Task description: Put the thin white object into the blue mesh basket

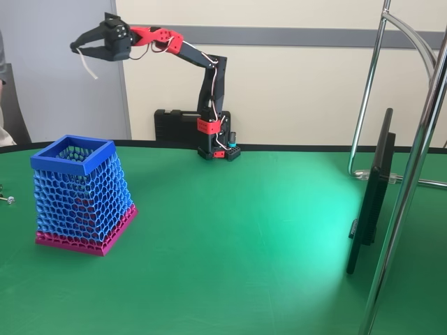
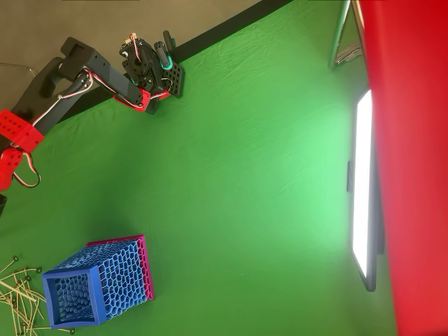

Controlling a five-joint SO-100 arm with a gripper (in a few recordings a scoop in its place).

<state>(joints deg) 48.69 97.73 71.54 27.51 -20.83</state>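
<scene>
White zip tie (image 1: 88, 65) dangles from the tool (image 1: 78, 47), pinched by its top end and it slants down with a slight curve. Blue mesh basket (image 1: 72, 155) sits well below the tool, mouth up, on the green counter (image 1: 244, 230)

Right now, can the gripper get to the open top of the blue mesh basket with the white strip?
Probably yes. The gripper, shut on the thin white object, hangs high above the table. The blue mesh basket stands upright below it, its mouth open, and nothing lies between them.
</scene>
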